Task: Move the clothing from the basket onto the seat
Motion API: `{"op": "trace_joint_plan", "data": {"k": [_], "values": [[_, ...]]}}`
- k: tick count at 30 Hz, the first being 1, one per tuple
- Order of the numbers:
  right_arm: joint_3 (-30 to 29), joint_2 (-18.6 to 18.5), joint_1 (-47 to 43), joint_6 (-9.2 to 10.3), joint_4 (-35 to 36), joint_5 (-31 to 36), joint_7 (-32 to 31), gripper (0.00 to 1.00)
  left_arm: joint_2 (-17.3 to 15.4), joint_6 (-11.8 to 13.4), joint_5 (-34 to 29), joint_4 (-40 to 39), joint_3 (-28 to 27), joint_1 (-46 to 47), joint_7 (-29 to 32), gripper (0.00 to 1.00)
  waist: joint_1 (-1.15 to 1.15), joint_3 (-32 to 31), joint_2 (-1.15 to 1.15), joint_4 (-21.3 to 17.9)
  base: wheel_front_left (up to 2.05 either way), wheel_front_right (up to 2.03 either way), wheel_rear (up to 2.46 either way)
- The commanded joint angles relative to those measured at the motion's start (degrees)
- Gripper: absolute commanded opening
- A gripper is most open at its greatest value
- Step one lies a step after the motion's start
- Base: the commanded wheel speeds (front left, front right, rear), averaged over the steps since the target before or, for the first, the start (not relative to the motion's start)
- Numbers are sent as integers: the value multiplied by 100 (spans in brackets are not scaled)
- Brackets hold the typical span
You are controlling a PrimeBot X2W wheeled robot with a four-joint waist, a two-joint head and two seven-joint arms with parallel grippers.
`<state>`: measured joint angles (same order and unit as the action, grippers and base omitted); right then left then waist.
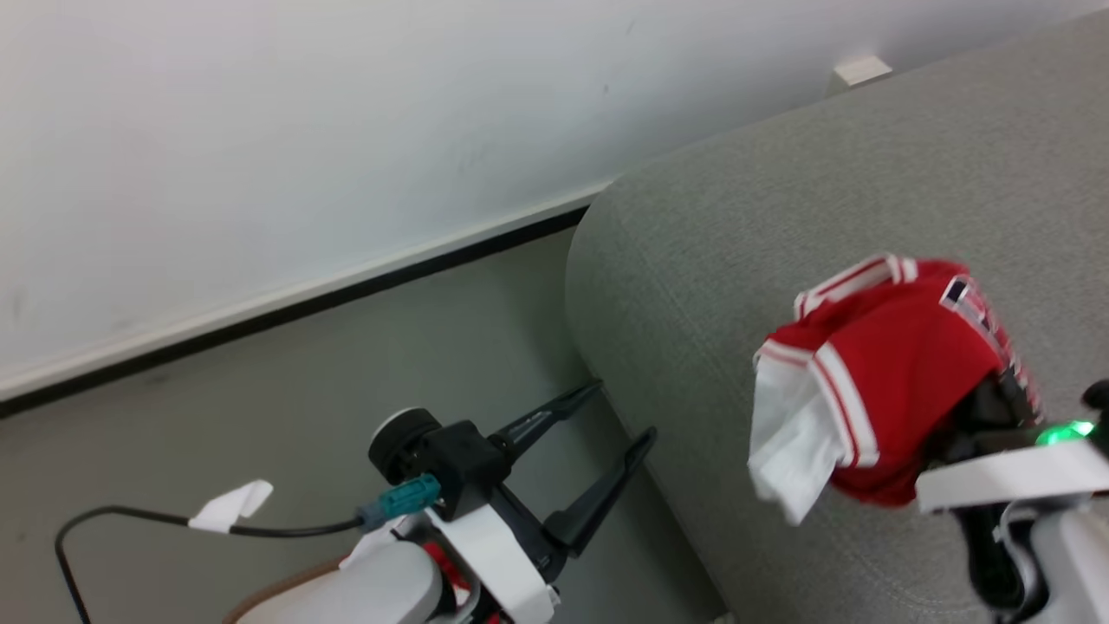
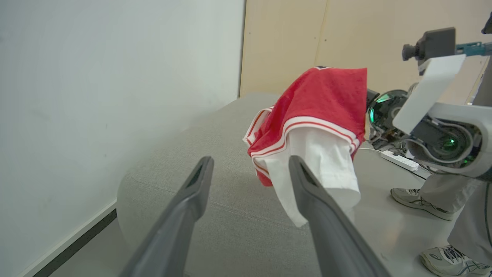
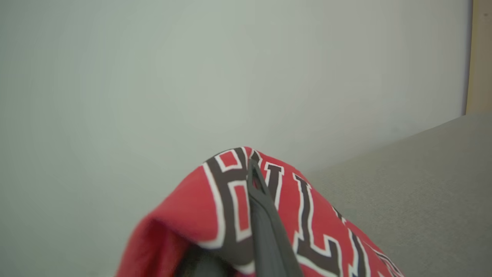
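The right gripper (image 3: 251, 173) is clamped on the clothing (image 1: 875, 381), which hangs above the seat (image 1: 736, 217); lowering and letting go are probably what is left. The left gripper (image 1: 624, 409) is wide open and empty, beside the seat. The right wrist view shows black lettering, and the left wrist view shows a white panel dangling free.

Red clothing (image 1: 884, 381) with white panels and striped trim hangs bunched above the light-grey seat (image 1: 693, 286), apparently clear of its fabric.
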<state>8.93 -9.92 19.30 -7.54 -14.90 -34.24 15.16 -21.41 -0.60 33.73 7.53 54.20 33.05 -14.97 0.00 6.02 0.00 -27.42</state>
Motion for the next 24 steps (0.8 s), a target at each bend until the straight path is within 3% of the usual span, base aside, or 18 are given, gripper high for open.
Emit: {"op": "trace_joint_plan", "data": {"k": [1, 12, 19, 24], "values": [[-75, -102, 269, 10, -46, -19, -2, 0, -99, -26, -48, -23, -25, 95, 19, 100, 0, 276, 0, 169, 0, 0, 0], [-1133, -615, 2256, 11, -944, -112, -31, 0, -653, -133, -217, -582, -174, 637, 378, 100, 0, 1847, 0, 855, 0, 0, 0], [-2034, -1049, 3368, 10, -1979, 524, -38, 0, -955, -138, -288, -857, -348, 914, 453, 100, 0, 2675, 0, 1297, 0, 0, 0], [-2294, -1358, 3868, 11, -2967, 1376, -272, 0, -1118, -126, -323, -972, -459, 1059, 461, 100, 0, 3067, 0, 1480, 0, 0, 0]]}}
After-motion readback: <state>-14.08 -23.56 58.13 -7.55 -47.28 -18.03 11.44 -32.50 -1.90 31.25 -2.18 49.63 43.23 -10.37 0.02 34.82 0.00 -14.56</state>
